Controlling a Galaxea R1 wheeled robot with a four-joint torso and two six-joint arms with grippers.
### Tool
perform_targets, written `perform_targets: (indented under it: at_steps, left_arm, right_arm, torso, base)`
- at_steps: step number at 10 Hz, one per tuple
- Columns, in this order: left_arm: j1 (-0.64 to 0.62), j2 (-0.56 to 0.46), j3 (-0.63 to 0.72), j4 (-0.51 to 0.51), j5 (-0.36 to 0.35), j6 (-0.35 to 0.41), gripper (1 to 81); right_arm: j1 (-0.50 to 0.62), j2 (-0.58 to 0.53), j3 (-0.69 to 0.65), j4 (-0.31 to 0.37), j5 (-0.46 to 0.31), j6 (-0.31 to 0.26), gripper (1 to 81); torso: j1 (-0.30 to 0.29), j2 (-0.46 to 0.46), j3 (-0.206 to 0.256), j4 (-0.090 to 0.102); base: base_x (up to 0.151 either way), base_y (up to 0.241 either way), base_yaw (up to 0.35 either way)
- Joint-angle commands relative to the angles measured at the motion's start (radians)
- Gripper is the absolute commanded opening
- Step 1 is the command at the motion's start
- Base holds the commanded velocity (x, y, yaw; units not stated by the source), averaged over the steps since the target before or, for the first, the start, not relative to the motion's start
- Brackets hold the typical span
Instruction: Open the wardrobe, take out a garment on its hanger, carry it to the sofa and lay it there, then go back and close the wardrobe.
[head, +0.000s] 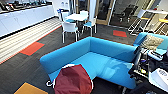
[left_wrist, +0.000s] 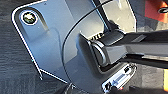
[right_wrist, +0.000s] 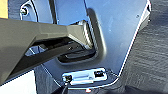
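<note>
In front of sofa: cloth, seemingly draped.

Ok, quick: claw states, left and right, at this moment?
Left claw: open.
Right claw: open too.

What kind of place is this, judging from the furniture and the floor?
Most likely an office lounge or break area. A large blue sofa stands on dark carpet with orange tiles, a white table with white chairs is behind it, and glass doors lead to a room with an office chair.
</note>
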Motion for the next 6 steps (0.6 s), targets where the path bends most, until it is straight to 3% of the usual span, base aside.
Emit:
perform_targets:
  at_steps: [1, 6]
  left_arm:
    - [-0.024, -0.015, -0.005, 0.015, 0.027, 0.002, 81.1]
    - [-0.01, 0.013, -0.011, 0.004, 0.044, -0.001, 81.1]
  right_arm:
    - [0.003, 0.001, 0.003, 0.001, -0.064, 0.0, 81.1]
    - [-0.003, 0.0, 0.003, 0.0, -0.062, -0.002, 81.1]
  torso:
    - [0.002, 0.0, 0.0, 0.0]
    - [0.002, 0.0, 0.0, 0.0]
  base:
    - [0.0, 0.0, 0.0]
    - [0.0, 0.0, 0.0]
